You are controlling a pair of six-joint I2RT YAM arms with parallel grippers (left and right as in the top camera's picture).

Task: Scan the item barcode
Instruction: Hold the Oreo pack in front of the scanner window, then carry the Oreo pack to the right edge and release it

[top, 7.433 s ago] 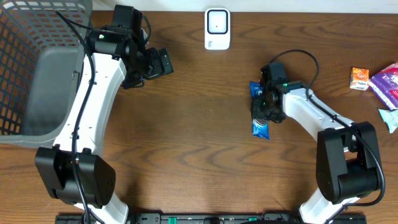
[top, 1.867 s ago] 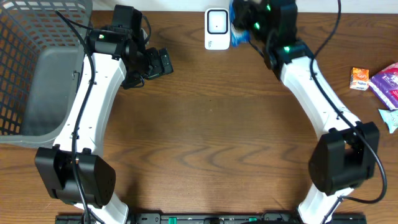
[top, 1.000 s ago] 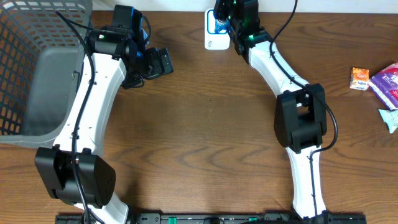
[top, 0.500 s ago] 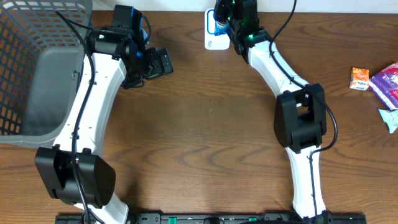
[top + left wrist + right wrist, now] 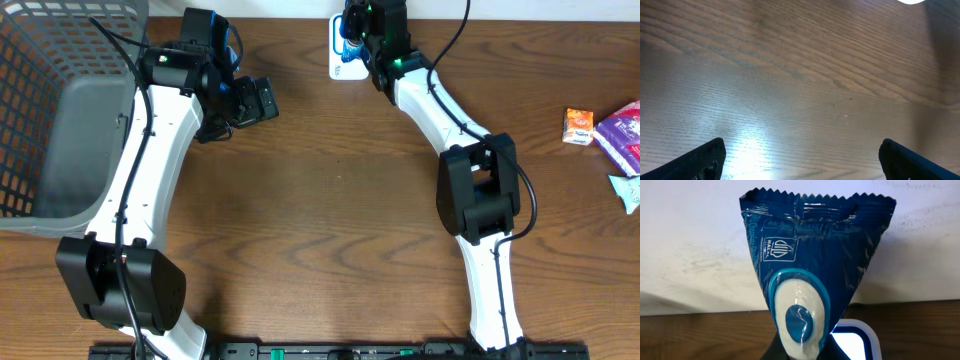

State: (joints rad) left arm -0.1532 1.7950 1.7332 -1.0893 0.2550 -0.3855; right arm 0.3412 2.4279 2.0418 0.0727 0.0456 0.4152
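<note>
The item, a blue snack packet (image 5: 815, 270) with a white and blue oval on it, hangs upright in my right gripper (image 5: 360, 24), which is shut on its lower end. The packet (image 5: 349, 30) is held just over the white scanner (image 5: 340, 66) at the table's back edge. In the right wrist view the scanner's lit window (image 5: 856, 344) shows right behind the packet's bottom. No barcode shows on the side facing the camera. My left gripper (image 5: 262, 100) hovers over bare wood with its fingertips (image 5: 705, 159) spread wide and nothing between them.
A grey mesh basket (image 5: 40, 60) fills the far left. At the right edge lie an orange packet (image 5: 578, 125), a purple packet (image 5: 622, 135) and a pale teal wrapper (image 5: 630, 190). A white wall (image 5: 690, 240) stands behind the scanner.
My right gripper picked the blue packet up from the table's right middle and carried it to the scanner; in the last second it only edged slightly left. The left arm has stayed still.
</note>
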